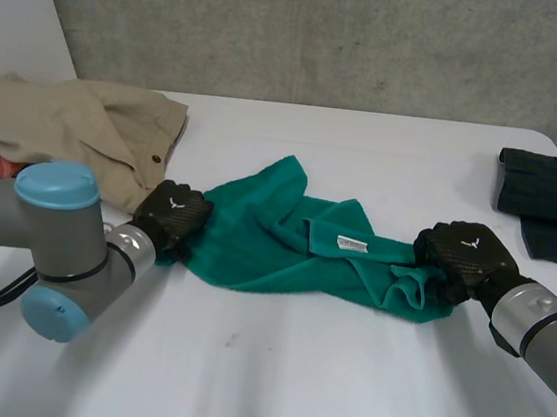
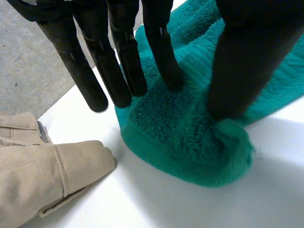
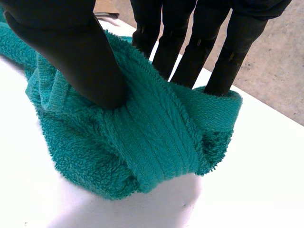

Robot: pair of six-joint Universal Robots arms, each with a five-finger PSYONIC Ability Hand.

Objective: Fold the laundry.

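**benchrat:** What's the room like around that setup?

**foldbot_fan:** Pretty bare, honestly. There's a big white table [image 1: 268, 389] with a matte top and a few tiny dark specks near the front. Its far right corner is rounded. Right behind it is a rough grey concrete wall [image 1: 329, 33], mottled and unpainted. A plain white panel [image 1: 19, 8] leans in at the far left, in front of the concrete.

**benchrat:** And the lighting?

**foldbot_fan:** Soft and even, so the shadows on the tabletop are blurry. Past the table edge in the wrist views there's more speckled grey concrete [image 2: 28, 80]. Can't tell if that's floor or wall.
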